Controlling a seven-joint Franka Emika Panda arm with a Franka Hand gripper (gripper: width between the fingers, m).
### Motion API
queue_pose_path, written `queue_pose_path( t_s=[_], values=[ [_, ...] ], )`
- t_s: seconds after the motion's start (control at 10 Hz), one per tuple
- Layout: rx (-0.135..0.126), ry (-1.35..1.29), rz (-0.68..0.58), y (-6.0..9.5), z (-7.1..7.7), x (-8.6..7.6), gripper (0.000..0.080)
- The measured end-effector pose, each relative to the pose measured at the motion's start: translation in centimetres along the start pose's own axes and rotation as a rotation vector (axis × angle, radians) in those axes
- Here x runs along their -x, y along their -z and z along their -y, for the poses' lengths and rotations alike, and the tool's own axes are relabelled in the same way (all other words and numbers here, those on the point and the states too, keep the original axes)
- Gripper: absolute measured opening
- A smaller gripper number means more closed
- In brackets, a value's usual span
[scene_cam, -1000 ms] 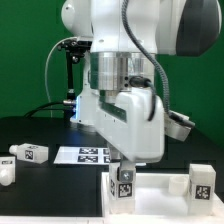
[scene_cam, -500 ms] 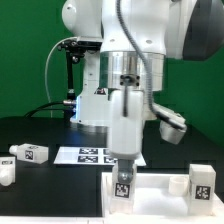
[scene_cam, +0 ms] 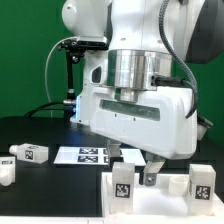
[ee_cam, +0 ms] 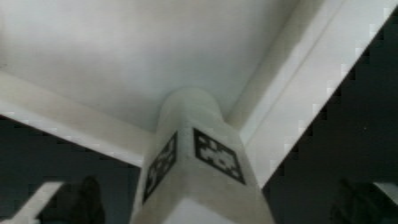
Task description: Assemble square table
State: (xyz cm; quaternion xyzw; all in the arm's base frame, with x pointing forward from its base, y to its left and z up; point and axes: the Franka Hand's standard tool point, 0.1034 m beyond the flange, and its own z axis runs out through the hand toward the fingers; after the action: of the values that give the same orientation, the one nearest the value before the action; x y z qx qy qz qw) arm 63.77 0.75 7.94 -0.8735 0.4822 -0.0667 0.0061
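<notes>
Hand (scene_cam: 132, 165) is spread, holding nothing. It hangs low over the white plastic square tabletop with a raised rim (scene_cam: 160, 205), at the corner toward the exterior view's left.

A short white block leg with black-and-white marker tags (scene_cam: 122, 182) stands upright in that corner of the tabletop. In the wrist view it sits tight in the angle of the rim, with my dark fingers (ee_cam: 75, 200) on either side of it, clear gaps both sides, no contact. Can't tell whether it's seated in a hole or just standing there.

A second white tagged leg (scene_cam: 201, 182) is upright at the tabletop's corner toward the exterior view's right.

Two more white tagged legs are off the tabletop on the black desk (scene_cam: 50, 190), well toward the exterior view's left. One lies on its side (scene_cam: 30, 152); the other (scene_cam: 5, 171) is cut off by the frame edge.

The marker board (scene_cam: 90, 154) lies flat on the desk just behind the tabletop's left corner.
</notes>
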Motion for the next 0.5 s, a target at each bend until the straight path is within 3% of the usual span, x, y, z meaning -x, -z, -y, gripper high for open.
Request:
queue_pose_path(
  t_s=[0.2,0.4,0.5],
  values=[
    [0.003,0.193,-0.003,0.0,-0.1,-0.2,0.0649],
    [0.003,0.58,-0.012,-0.1,-0.5,-1.3,0.0649],
    [0.003,0.607,-0.014,-0.2,-0.7,-1.1,0.0649]
  ],
)
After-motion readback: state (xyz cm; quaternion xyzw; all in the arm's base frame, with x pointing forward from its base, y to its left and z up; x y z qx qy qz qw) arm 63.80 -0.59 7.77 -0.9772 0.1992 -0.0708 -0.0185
